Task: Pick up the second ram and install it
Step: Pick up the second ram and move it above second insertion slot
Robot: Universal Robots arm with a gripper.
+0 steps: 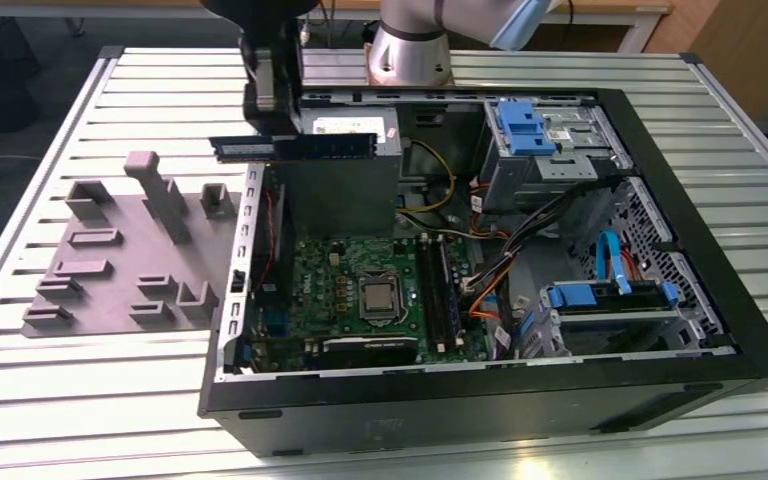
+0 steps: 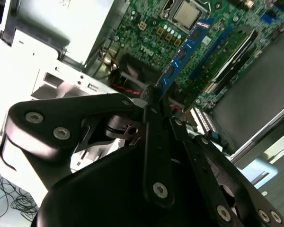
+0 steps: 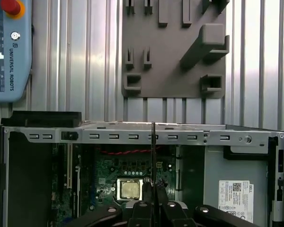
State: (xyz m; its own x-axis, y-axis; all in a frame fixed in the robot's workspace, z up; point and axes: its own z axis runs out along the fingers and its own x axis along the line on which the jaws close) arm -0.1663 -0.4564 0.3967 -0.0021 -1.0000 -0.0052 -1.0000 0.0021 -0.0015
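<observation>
Slatted table (image 1: 91,385) bears the open case (image 1: 491,388); fingers (image 2: 156,142) pinch the second ram (image 1: 311,146) above it, clear of its walls.

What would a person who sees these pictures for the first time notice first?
Most striking is the open computer case lying on the slatted table, its green motherboard exposed. Above the case, the tool is shut on the second ram, a blue stick held level in the air. A grey holder tray lies at the exterior view's left of the case.
</observation>
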